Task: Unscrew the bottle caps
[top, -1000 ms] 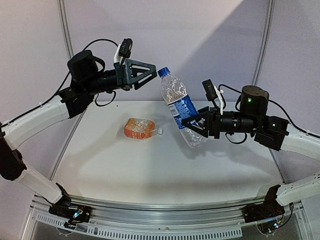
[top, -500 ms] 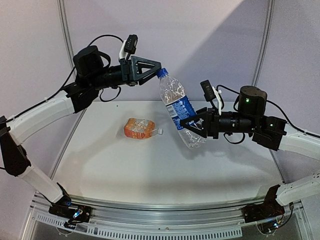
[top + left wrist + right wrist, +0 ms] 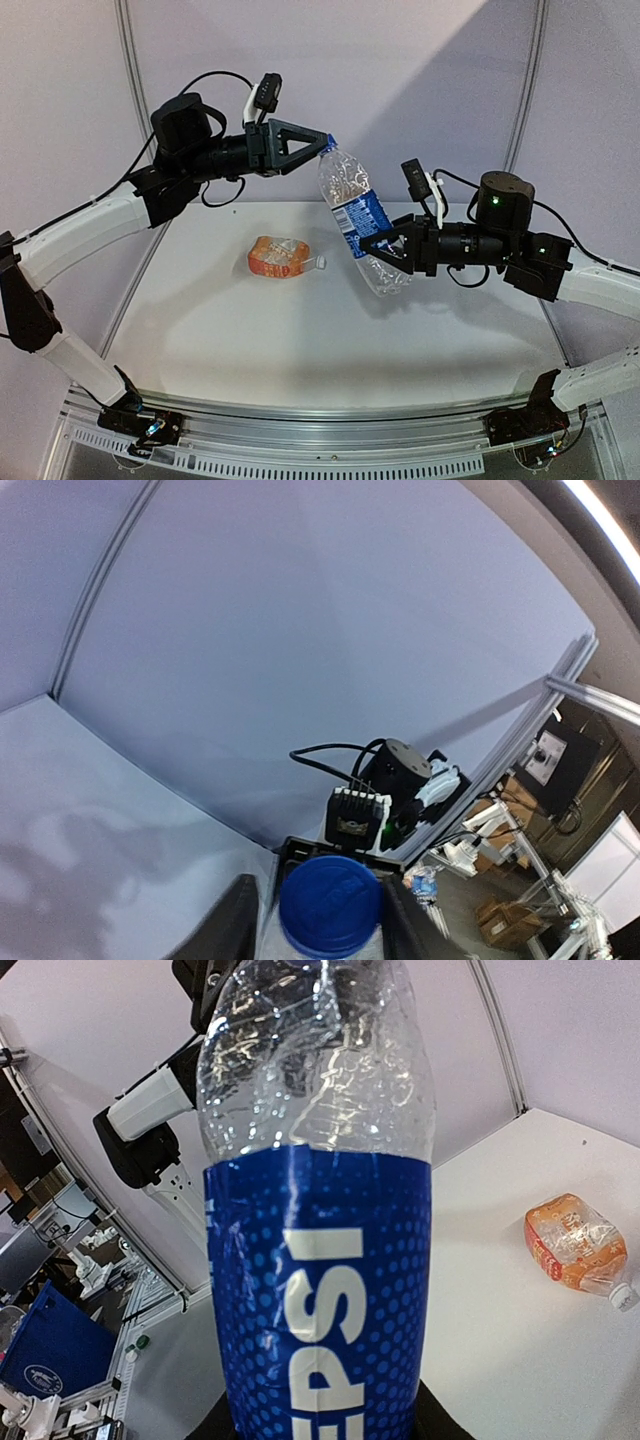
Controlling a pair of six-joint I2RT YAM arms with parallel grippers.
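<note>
The water bottle (image 3: 352,205) hangs mid-frame, long axis tilted lower right to upper left, blue cap (image 3: 330,903) uppermost, lower body clamped by the right gripper (image 3: 378,248). The left gripper (image 3: 320,143) narrowly flanks the cap, contact unclear. Centre-left lies the orange bottle (image 3: 280,257), white cap (image 3: 321,263) rightward.

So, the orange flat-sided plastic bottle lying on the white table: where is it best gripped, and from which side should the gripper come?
Probably from above, jaws closing across the middle of the orange flat-sided plastic bottle. It lies broad face up, so its narrow sides are reachable, and the small white screw cap, pointing right in the top view, stays free.
</note>
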